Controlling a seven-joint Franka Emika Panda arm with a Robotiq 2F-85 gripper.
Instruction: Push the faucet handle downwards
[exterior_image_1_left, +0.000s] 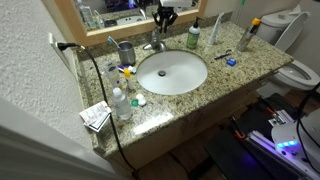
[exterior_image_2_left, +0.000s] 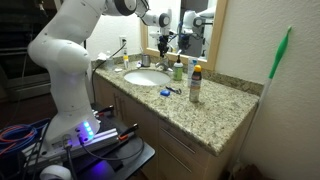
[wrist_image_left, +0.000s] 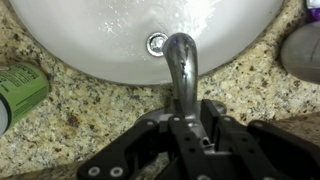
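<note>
The small chrome faucet (exterior_image_1_left: 155, 44) stands at the back rim of the white oval basin (exterior_image_1_left: 172, 72). In the wrist view its curved spout (wrist_image_left: 180, 60) reaches over the basin (wrist_image_left: 90, 35) toward the drain (wrist_image_left: 155, 42). My gripper (wrist_image_left: 196, 110) sits directly over the faucet's base with its black fingers partly open. The faucet handle is almost wholly hidden under the fingers in the wrist view. In both exterior views the gripper (exterior_image_1_left: 164, 18) (exterior_image_2_left: 165, 42) hangs just above the faucet, in front of the mirror.
A grey metal cup (exterior_image_1_left: 126, 52) stands beside the faucet, and a green bottle (exterior_image_1_left: 193, 38) (wrist_image_left: 20, 92) on its other side. Small bottles and toiletries crowd the granite counter (exterior_image_1_left: 215, 75). A toilet (exterior_image_1_left: 298, 72) is beyond the counter's end. A black cable (exterior_image_1_left: 95, 75) runs down the wall side.
</note>
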